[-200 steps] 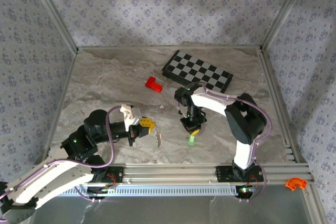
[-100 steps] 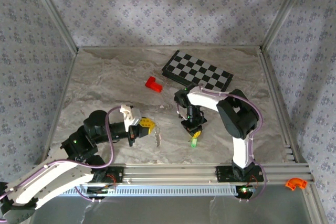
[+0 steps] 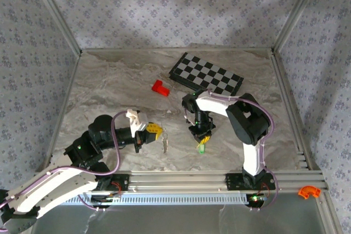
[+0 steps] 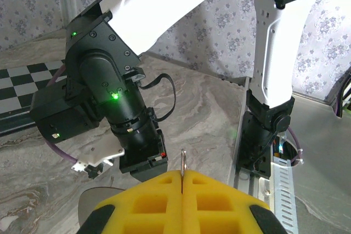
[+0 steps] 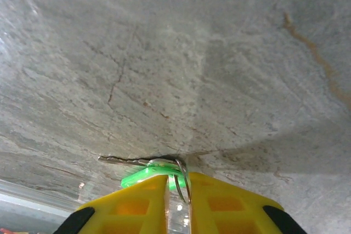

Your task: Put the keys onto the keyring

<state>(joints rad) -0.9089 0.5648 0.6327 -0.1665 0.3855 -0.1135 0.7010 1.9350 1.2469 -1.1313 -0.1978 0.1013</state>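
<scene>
The keys, a small bright green piece [image 3: 202, 147] with a silvery blade, hang from my right gripper [image 3: 202, 137] just above the marble table, right of centre. In the right wrist view the green piece [image 5: 143, 173] sits between the yellow fingers [image 5: 219, 204], beside a thin wire loop [image 5: 184, 182]; the blade [image 5: 118, 160] sticks out to the left, close to the table. My left gripper [image 3: 158, 132] is shut on the keyring [image 3: 164, 143], a thin silvery metal piece hanging down. In the left wrist view the keyring's edge [image 4: 183, 161] pokes up from the closed gripper [image 4: 182, 176], facing the right wrist.
A red block [image 3: 160, 87] lies toward the back middle, and a black-and-grey chessboard [image 3: 205, 75] lies behind the right arm. An orange piece [image 3: 308, 192] sits beyond the front rail at the lower right. The right arm's wrist [image 4: 104, 102] looms close before the left gripper.
The right arm's elbow has swung in a little to the left while its gripper stays low with the green key. The left gripper with the keyring has hardly shifted.
</scene>
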